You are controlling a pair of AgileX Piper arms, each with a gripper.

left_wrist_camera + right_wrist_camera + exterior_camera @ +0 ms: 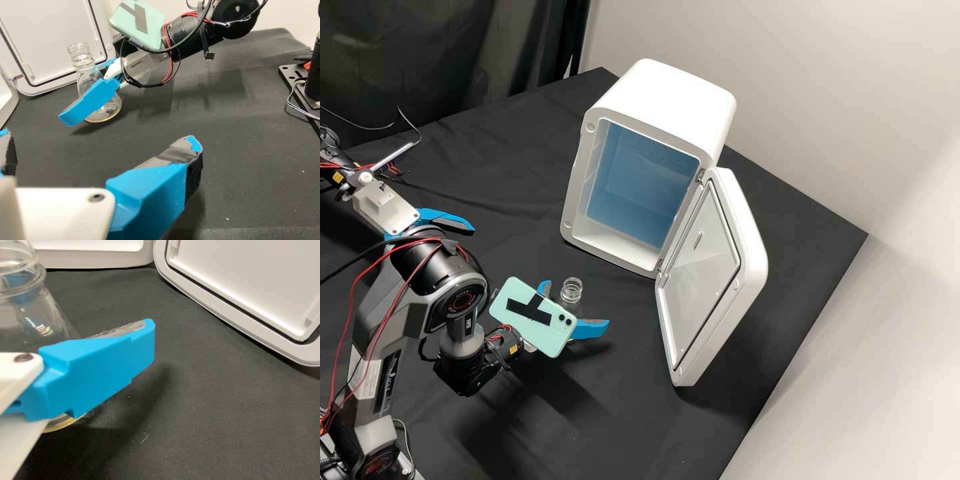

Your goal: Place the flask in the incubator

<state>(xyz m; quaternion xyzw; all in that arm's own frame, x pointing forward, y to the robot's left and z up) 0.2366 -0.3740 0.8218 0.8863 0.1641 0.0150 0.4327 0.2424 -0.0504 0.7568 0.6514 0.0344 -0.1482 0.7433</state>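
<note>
A small clear glass flask (572, 288) with no cap stands upright on the black bench, in front of the incubator (667, 100). The incubator is white with a blue inside, and its door (713, 267) is swung wide open. My right gripper (575, 305) is open and straddles the flask, one blue finger on each side. In the left wrist view the flask (80, 55) stands behind the near finger (90, 102). In the right wrist view the flask (25, 305) sits right beside a finger (100, 365). My left gripper (453, 230) is open and holds nothing, to the flask's left.
A mint phone (533, 319) is strapped on the right arm's wrist. Red and black cables run along both arms. A black mounting plate (300, 80) lies by the right arm. The bench edge (800, 347) runs close behind the open door.
</note>
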